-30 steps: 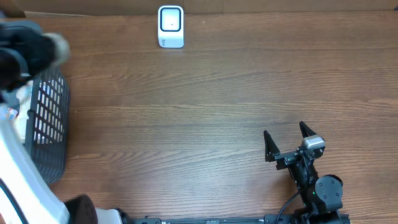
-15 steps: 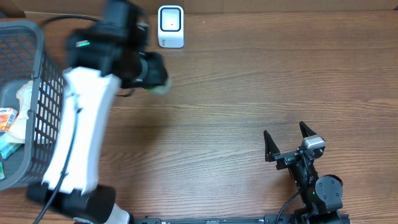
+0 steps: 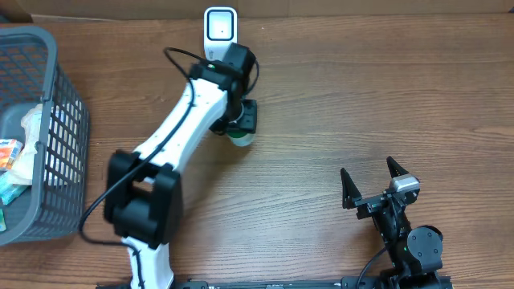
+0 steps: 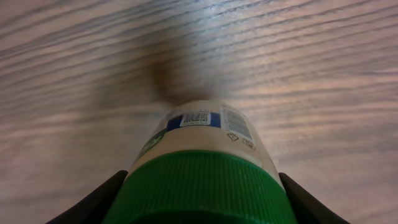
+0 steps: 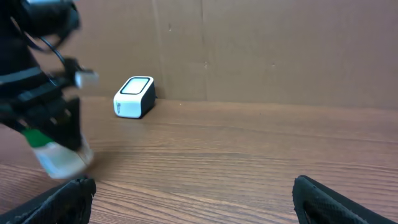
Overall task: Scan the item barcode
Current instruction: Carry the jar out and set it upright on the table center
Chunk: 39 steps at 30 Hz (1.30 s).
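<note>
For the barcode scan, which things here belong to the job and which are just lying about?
Job: green-capped bottle, gripped by the left gripper; white barcode scanner near the far edge.
Lying about: grey mesh basket holding packets; right gripper, open, empty.

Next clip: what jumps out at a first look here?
The left gripper, stretched across the table, holds a green-capped bottle a little short of the white barcode scanner at the far edge. A grey mesh basket of items sits at the left; the right gripper rests open.
</note>
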{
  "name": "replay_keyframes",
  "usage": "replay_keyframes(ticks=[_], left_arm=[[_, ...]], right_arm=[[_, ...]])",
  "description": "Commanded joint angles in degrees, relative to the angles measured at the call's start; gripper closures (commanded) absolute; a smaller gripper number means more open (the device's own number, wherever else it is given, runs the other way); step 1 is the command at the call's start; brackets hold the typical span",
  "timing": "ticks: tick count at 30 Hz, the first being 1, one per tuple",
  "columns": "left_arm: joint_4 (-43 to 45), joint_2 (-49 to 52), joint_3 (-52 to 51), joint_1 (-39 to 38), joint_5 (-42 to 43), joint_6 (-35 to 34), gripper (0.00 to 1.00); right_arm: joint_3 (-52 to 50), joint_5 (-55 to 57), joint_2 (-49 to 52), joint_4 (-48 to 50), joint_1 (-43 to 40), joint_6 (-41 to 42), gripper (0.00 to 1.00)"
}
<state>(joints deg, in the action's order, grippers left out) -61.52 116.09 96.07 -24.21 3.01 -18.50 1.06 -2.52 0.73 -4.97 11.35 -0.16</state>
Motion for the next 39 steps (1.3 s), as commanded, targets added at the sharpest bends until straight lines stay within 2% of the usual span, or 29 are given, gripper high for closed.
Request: replay_keyframes(ticks=[1, 7, 9, 14, 17, 20, 25, 32, 39], left_arm=[[2.3, 2.8, -0.4, -1.9, -0.9, -1.0, 0.75], [3.8, 5.4, -0.4, -4.6, -2.4, -1.0, 0.69], [3.5, 5.4, -0.4, -5.0, -3.1, -1.0, 0.61], [2.9, 5.4, -0.3, -5.2, -3.5, -0.8, 0.34], [2.0, 5.3, 0.9, -5.2, -3.5, -0.8, 0.25], [-0.9, 5.2, 4.6, -5.2, -3.5, -0.8, 0.19], [-8.1, 5.1, 15.2, -5.1, -3.7, -0.3, 0.17], [-20.7, 3.8, 34.4, -3.2, -4.2, -0.3, 0.19], [-32.0, -3.1, 49.4, 5.7, -9.0, -1.8, 0.19]], right_arm=[[-0.6, 0.5, -0.6, 0.3, 0.2, 0.1, 0.0], [-0.6, 0.5, -0.6, 0.3, 0.2, 0.1, 0.0], [-0.6, 0.5, -0.6, 0.3, 0.2, 0.1, 0.0], [-0.6, 0.5, -0.6, 0.3, 0.2, 0.1, 0.0], [-0.6, 0.5, -0.6, 0.3, 0.2, 0.1, 0.0], [-0.6, 0.5, -0.6, 0.3, 0.2, 0.1, 0.0], [-0.6, 0.5, -0.6, 0.3, 0.2, 0.1, 0.0], [-0.6, 0.5, -0.6, 0.3, 0.2, 0.1, 0.0], [-0.6, 0.5, -0.6, 0.3, 0.2, 0.1, 0.0]])
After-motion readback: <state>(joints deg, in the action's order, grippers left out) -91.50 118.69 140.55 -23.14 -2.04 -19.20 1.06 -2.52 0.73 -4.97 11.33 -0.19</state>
